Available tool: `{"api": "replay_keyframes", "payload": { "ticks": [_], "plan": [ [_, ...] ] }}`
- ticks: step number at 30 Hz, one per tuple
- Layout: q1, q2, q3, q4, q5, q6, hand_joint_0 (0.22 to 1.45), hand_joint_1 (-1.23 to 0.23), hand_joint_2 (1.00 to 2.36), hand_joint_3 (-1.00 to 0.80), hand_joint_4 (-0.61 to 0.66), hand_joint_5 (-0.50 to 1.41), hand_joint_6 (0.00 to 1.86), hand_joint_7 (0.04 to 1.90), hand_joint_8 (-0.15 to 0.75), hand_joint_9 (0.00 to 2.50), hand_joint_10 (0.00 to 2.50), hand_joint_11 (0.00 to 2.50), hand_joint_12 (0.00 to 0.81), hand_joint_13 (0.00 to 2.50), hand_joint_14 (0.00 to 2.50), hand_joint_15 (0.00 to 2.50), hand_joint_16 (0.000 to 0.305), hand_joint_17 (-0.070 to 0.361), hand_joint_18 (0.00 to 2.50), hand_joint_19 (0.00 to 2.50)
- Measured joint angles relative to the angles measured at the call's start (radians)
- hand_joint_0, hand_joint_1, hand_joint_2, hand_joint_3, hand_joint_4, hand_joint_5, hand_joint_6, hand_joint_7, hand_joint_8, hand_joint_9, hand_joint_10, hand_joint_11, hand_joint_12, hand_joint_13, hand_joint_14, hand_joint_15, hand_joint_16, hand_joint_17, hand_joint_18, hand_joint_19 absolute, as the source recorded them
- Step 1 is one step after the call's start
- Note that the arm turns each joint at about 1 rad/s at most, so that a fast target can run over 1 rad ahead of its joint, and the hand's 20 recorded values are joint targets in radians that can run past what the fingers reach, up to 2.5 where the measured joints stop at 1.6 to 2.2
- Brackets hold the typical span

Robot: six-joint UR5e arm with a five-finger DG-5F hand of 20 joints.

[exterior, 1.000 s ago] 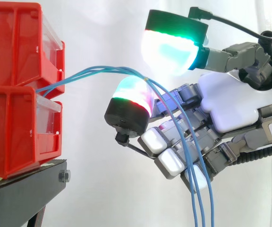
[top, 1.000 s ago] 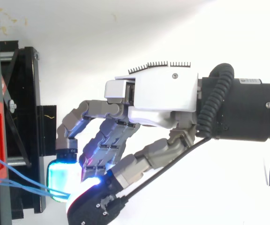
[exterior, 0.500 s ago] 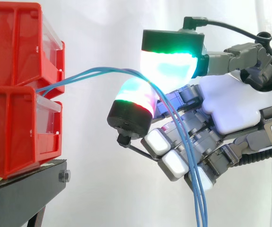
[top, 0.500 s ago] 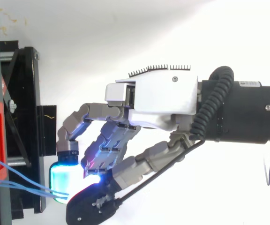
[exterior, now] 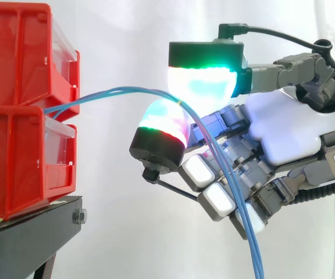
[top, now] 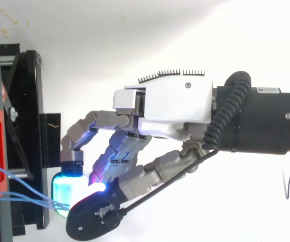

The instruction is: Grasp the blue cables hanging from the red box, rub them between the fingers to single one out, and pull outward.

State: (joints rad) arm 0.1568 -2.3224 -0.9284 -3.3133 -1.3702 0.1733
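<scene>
Now the hand (exterior: 295, 131) pinches the blue cables (exterior: 115, 92) between two glowing pads (exterior: 201, 81), just out from the red bins (exterior: 22, 110). I'd roll those pads gently under light pressure, so one strand separates before any pull.

cables (exterior: 127, 89) run from bins (exterior: 16, 64) right into hand (exterior: 295, 125)

no legible text, labels, numbers or signs anywhere
</scene>
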Motion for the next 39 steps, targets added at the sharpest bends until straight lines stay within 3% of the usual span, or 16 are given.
{"api": "replay_keyframes", "payload": {
  "ticks": [3, 5, 7, 11, 13, 14, 15, 24, 32, 39],
  "plan": [
    [0.0, 0.0, 0.0, 0.0, 0.0, 0.0, 0.57, -0.56, 1.05, -0.06, 0.08, -0.14, 0.88, 1.01, 0.377, 1.0, 0.01, 0.39, 0.499, 0.97, 0.01, 0.47, 0.066, 0.148, 0.96, 0.47],
    [0.0, 0.0, 0.0, 0.0, 0.0, 0.0, 0.55, -0.5, 1.19, -0.09, 0.08, -0.14, 0.88, 1.0, 0.375, 1.0, 0.01, 0.39, 0.502, 0.97, 0.01, 0.47, 0.067, 0.151, 0.96, 0.47],
    [0.0, 0.0, 0.0, 0.0, 0.0, 0.0, 0.54, -0.48, 1.25, -0.11, 0.1, -0.15, 0.88, 1.0, 0.38, 1.01, 0.01, 0.39, 0.502, 0.97, 0.01, 0.47, 0.068, 0.152, 0.96, 0.47],
    [0.0, 0.0, 0.0, 0.0, 0.0, 0.0, 0.53, -0.49, 1.29, -0.14, 0.14, -0.15, 0.88, 0.95, 0.39, 1.0, 0.01, 0.4, 0.511, 0.98, 0.01, 0.46, 0.069, 0.155, 0.98, 0.46],
    [0.0, 0.0, 0.0, 0.0, 0.0, 0.0, 0.55, -0.54, 1.19, -0.14, 0.19, -0.15, 0.88, 0.94, 0.397, 1.0, 0.01, 0.4, 0.512, 0.98, 0.01, 0.47, 0.068, 0.154, 0.98, 0.45],
    [0.0, 0.0, 0.0, 0.001, 0.0, 0.0, 0.58, -0.59, 1.03, -0.1, 0.19, -0.15, 0.88, 0.94, 0.398, 0.99, 0.01, 0.41, 0.509, 0.97, 0.01, 0.47, 0.068, 0.152, 0.97, 0.45],
    [0.0, 0.0, 0.0, 0.0, 0.0, 0.0, 0.59, -0.61, 1.0, -0.09, 0.2, -0.15, 0.88, 0.95, 0.395, 0.99, 0.01, 0.41, 0.508, 0.97, 0.01, 0.48, 0.067, 0.151, 0.97, 0.45],
    [-0.012, 0.004, 0.0, -0.011, -0.012, -0.016, 0.58, -0.68, 1.01, -0.13, 0.2, -0.16, 0.89, 0.96, 0.372, 0.97, 0.01, 0.45, 0.483, 0.94, 0.01, 0.49, 0.061, 0.136, 0.91, 0.48],
    [-0.016, 0.01, 0.0, -0.021, -0.015, -0.035, 0.53, -0.67, 1.01, -0.38, 0.18, -0.17, 0.89, 0.99, 0.349, 0.95, 0.01, 0.47, 0.45, 0.91, 0.02, 0.5, 0.054, 0.122, 0.85, 0.52],
    [-0.026, 0.027, 0.0, -0.021, -0.014, -0.108, 0.5, -0.78, 1.0, -0.5, 0.2, -0.18, 0.89, 0.96, 0.357, 0.93, 0.01, 0.47, 0.461, 0.91, 0.02, 0.51, 0.057, 0.127, 0.87, 0.54]
  ]
}}
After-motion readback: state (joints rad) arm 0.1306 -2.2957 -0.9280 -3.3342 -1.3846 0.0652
